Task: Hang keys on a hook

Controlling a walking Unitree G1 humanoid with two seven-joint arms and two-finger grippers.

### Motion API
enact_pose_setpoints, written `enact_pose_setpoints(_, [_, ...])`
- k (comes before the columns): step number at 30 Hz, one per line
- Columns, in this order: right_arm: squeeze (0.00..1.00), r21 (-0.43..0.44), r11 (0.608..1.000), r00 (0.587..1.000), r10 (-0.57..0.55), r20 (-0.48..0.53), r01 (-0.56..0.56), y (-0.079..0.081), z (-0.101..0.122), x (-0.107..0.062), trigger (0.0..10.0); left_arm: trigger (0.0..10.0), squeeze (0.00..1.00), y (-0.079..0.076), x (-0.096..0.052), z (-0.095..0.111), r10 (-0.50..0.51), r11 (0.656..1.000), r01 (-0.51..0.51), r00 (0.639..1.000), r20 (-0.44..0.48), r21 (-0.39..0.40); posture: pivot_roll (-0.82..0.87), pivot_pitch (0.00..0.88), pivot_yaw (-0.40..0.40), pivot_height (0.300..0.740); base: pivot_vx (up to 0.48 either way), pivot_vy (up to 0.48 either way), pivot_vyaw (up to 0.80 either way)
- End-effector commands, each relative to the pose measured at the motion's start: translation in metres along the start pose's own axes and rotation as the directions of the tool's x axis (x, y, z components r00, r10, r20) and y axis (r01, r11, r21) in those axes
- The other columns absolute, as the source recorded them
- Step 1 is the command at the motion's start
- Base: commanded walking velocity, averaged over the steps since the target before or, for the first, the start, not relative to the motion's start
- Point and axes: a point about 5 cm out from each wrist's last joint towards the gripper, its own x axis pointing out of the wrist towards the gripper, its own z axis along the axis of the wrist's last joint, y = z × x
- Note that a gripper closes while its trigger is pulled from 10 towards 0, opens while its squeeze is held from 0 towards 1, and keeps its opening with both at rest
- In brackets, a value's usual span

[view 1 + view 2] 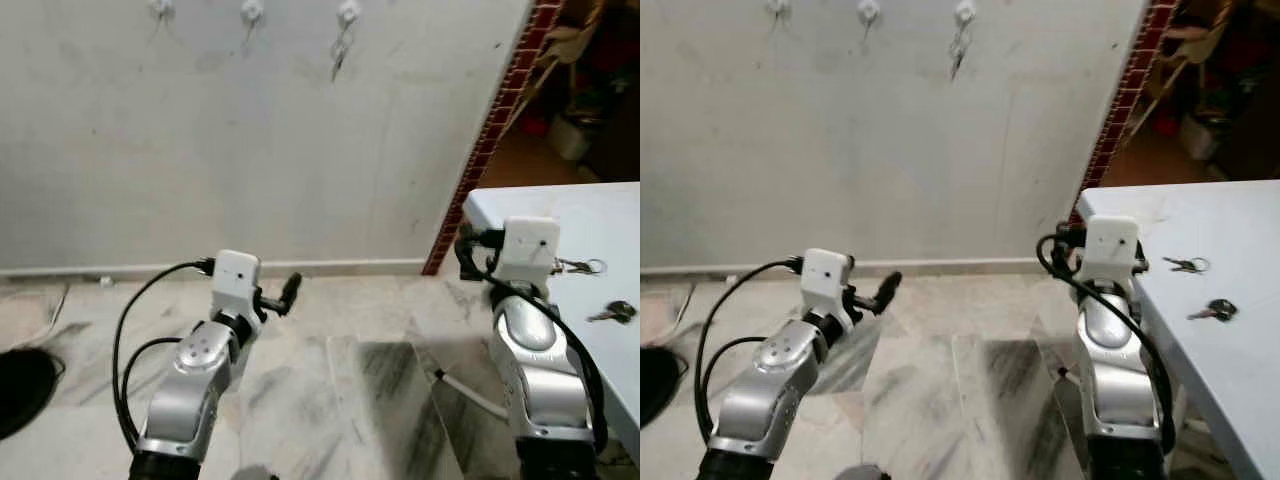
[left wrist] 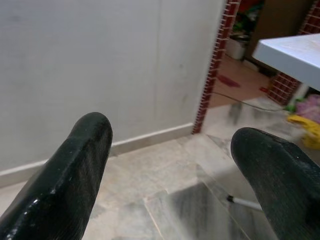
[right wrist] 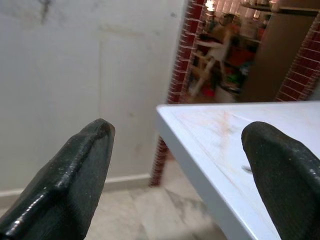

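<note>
Three white hooks are fixed high on the white wall; the rightmost hook [image 1: 348,12] has a set of keys [image 1: 339,56] hanging from it, while the other two [image 1: 252,10] look bare. Two more key sets lie on the light blue table [image 1: 600,210] at my right: one with a ring [image 1: 581,266] and one with a dark head [image 1: 612,313]. My left gripper [image 2: 172,145] is open and empty, held at about table height over the floor and pointing toward the wall. My right gripper [image 3: 182,145] is open and empty beside the table's far left corner, left of the keys.
A red brick pillar [image 1: 500,110] ends the wall at the right, with a cluttered room behind it. The marble floor [image 1: 330,390] lies between me and the wall. A black round object [image 1: 20,390] and a cable lie on the floor at the left.
</note>
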Motion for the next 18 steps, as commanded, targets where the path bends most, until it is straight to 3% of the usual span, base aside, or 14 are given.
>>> enact_pose_setpoints(1, [0.0, 0.015, 1.0, 1.0, 0.006, 0.022, -0.006, 0.005, 0.006, 0.001, 10.0, 10.0, 0.0, 0.0, 0.001, 0.002, -0.01, 1.0, 0.01, 1.0, 0.006, 0.004, 0.11, 0.0, -0.045, 0.74, 0.0, 0.0, 0.0])
enact_pose_setpoints(6, [0.0, 0.019, 1.0, 1.0, 0.007, 0.02, -0.007, 0.006, 0.005, 0.001, 10.0, 10.0, 0.0, 0.002, 0.002, 0.004, -0.015, 1.0, 0.015, 1.0, 0.016, -0.002, 0.11, 0.0, -0.044, 0.74, 0.0, 0.0, 0.0])
enact_pose_setpoints(18, [0.0, 0.022, 1.0, 1.0, 0.001, 0.017, -0.001, 0.006, 0.005, 0.003, 10.0, 10.0, 0.0, 0.0, 0.008, 0.012, -0.039, 0.999, 0.041, 0.998, 0.051, -0.036, 0.11, 0.0, -0.043, 0.74, 0.0, 0.0, -0.42])
